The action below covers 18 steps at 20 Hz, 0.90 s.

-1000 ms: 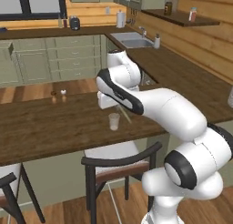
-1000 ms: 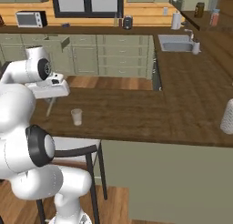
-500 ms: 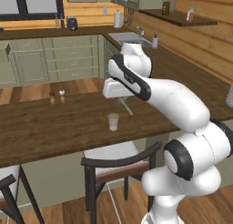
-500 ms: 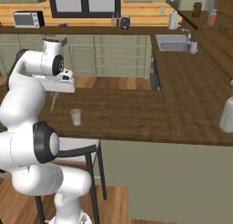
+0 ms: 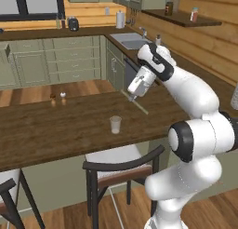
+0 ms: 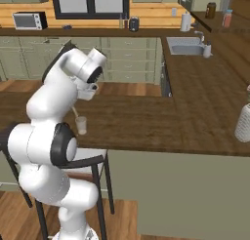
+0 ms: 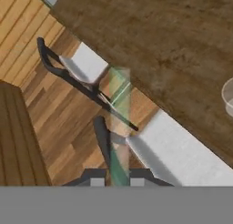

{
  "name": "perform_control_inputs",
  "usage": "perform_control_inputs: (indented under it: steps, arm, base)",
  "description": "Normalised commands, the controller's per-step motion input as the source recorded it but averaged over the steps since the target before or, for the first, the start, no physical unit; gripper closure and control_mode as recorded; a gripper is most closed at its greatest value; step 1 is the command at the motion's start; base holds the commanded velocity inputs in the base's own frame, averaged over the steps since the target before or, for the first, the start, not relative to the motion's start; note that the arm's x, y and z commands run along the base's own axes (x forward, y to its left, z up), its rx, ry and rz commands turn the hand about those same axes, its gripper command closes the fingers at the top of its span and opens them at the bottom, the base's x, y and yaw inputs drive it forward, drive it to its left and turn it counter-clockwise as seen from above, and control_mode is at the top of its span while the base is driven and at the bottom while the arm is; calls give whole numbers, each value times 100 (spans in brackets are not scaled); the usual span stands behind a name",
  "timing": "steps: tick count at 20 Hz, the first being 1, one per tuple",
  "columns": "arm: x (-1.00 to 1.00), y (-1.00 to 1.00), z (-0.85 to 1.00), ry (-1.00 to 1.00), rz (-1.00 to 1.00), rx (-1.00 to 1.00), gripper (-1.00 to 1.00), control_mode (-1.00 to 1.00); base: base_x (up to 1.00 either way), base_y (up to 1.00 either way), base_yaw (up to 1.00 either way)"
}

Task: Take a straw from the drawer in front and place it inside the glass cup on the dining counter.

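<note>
Straw is pinched in the gripper, jaws clamped nearly all the way together on it, and it sticks out slanting down toward the lower right from the fingertips, just past centre in the left base view. In the hand view the straw runs up from between the finger tips as a pale, greenish see-through strip in the lower middle of the frame.

Glass cup stands upright on the dining counter, a bit below and left of the gripper in the left base view, not touching the straw. From the right base view the cup sits left of centre, right beside the white arm, with a short bit of straw poking out just above it. In the hand view just the cup's rim peeks in at the right edge, over the dark wood.

Two tiny shakers sit further left on the counter, well apart from the cup. A dark-framed stool sits tucked under the counter edge below the cup.
</note>
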Motion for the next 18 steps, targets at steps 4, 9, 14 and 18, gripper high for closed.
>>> perform_control_inputs:
  steps: [4, 9, 14, 18]
  arm:
    - [3, 2, 0, -7, 58, 38, 100, -100]
    - [-53, 24, 0, -23, 28, 34, 100, -100]
    - [-63, 7, 0, -38, 3, 36, 100, -100]
    - [2, 0, 0, -18, 0, 46, 100, -100]
  base:
    - [0, 0, 0]
    - [0, 0, 0]
    - [0, 0, 0]
    - [0, 0, 0]
